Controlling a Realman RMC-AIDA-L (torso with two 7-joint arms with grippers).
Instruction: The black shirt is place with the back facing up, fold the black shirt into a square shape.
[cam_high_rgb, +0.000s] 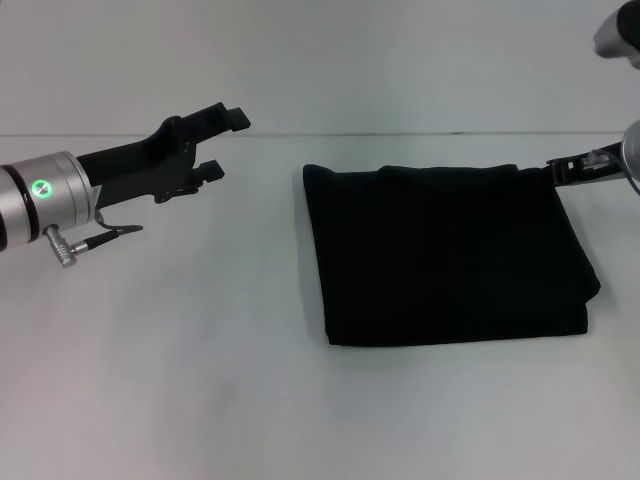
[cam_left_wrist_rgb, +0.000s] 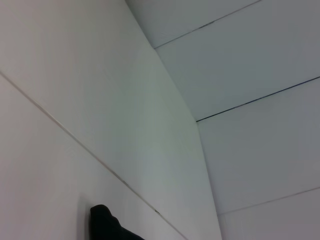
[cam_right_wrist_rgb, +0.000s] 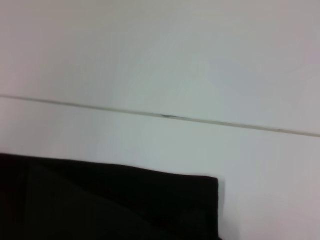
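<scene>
Bare table (cam_high_rgb: 200, 380) was seen nearest. The black shirt (cam_high_rgb: 450, 255) was laid folded, nearly square, right of middle. The left gripper (cam_high_rgb: 220, 143) was held apart, fingers open. The right gripper (cam_high_rgb: 575, 168) was touching the shirt's far right corner; its fingers could not be told.

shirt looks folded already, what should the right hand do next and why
Probably ease the right hand back off the far right corner of the black shirt. The shirt already lies as a roughly square folded block on the table, and the left hand hangs open, well clear of it.
</scene>
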